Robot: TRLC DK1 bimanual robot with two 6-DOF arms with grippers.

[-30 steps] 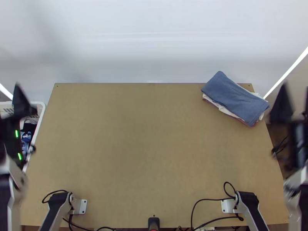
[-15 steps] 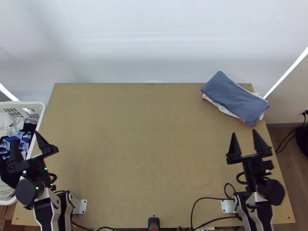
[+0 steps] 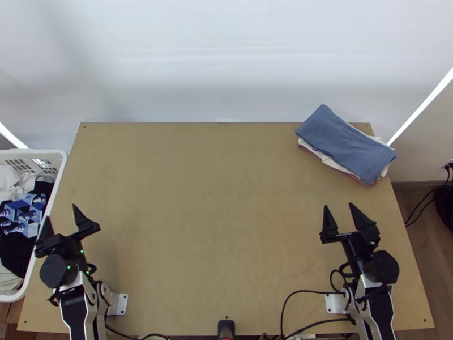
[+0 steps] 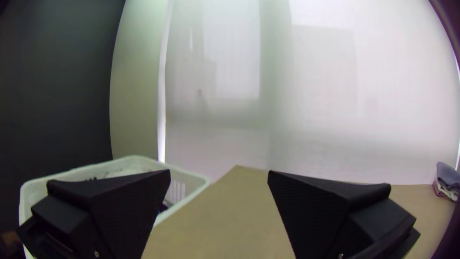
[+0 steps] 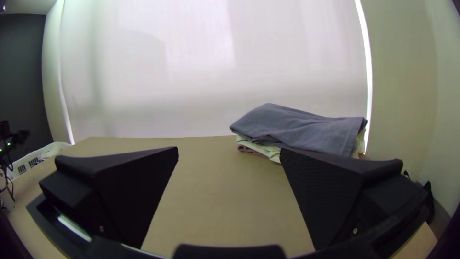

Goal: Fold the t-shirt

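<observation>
Two tools hang over the near part of the light wooden desk [image 3: 209, 198], and both are released: our left tool [image 3: 60, 212] and our right tool [image 3: 338, 205] have their fingers spread wide with no cloth between them. A blue-grey cloth, folded into a neat oblong [image 5: 306, 129], lies on top of a pale cloth [image 5: 261, 147] and a dull-red one [image 5: 251, 152] at the far right corner. If that top piece is our t-shirt, we judge the folding done and the stacking too, with only the arms left to park. We cannot tell its kind for sure; should the t-shirt instead be among the loose garments [image 3: 24, 215] in the white plastic basket [image 3: 34, 151] beside the desk's left edge, all the folding is left to us.

Black cables [image 3: 306, 293] loop across the desk's near side. Behind it we see a tall white blind [image 4: 311, 96], with a dark wall [image 4: 57, 96] at one side and brown wooden flooring [image 3: 420, 241] on the right.
</observation>
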